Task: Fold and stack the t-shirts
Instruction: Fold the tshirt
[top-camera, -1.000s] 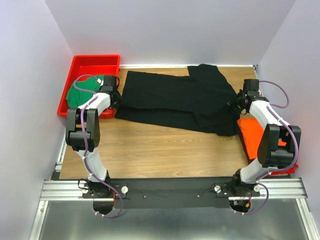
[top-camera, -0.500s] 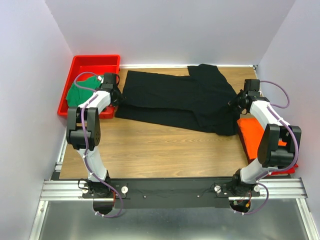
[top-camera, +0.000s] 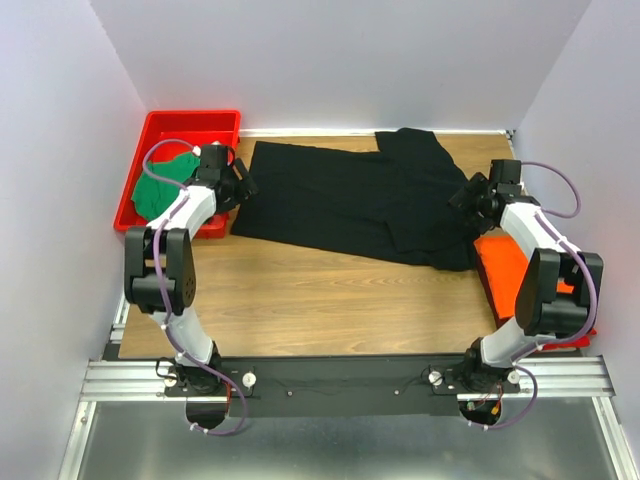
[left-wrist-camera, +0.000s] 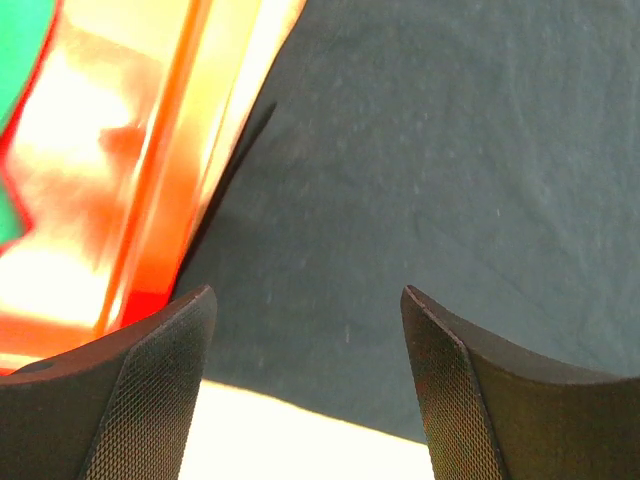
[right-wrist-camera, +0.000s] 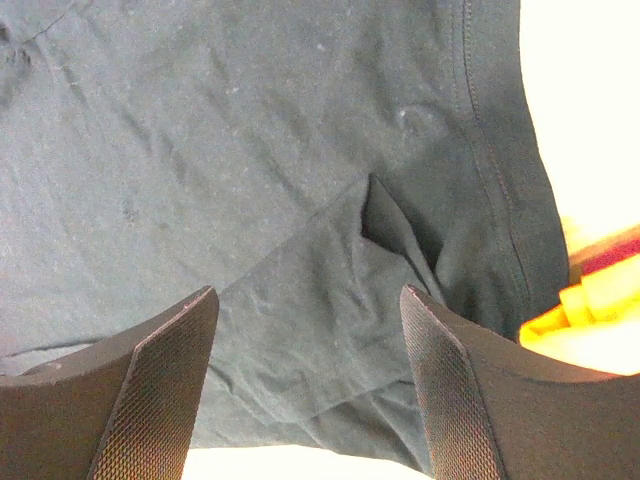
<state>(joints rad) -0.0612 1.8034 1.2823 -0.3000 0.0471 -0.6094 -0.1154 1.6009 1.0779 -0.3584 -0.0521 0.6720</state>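
Note:
The black t-shirt (top-camera: 360, 205) lies spread across the far half of the table, its lower part folded up over itself. My left gripper (top-camera: 240, 182) hovers open above its left edge (left-wrist-camera: 400, 180), nothing between the fingers. Open as well, my right gripper (top-camera: 462, 195) hangs over the shirt's right side, where a folded flap and sleeve seam (right-wrist-camera: 330, 300) show. A green t-shirt (top-camera: 160, 188) sits bunched in the red tray (top-camera: 190, 125) at the far left. The orange t-shirt (top-camera: 505, 265) lies at the right under my right arm.
The red tray's wall (left-wrist-camera: 150, 200) runs right beside the black shirt's left edge. White walls close in the table on the left, back and right. Bare wood (top-camera: 320, 300) stretches between the shirt and the arm bases.
Both grippers have opened and let go of the black shirt's edges. The left gripper moved up and away from the table; the shirt's folded edge now lies flat.

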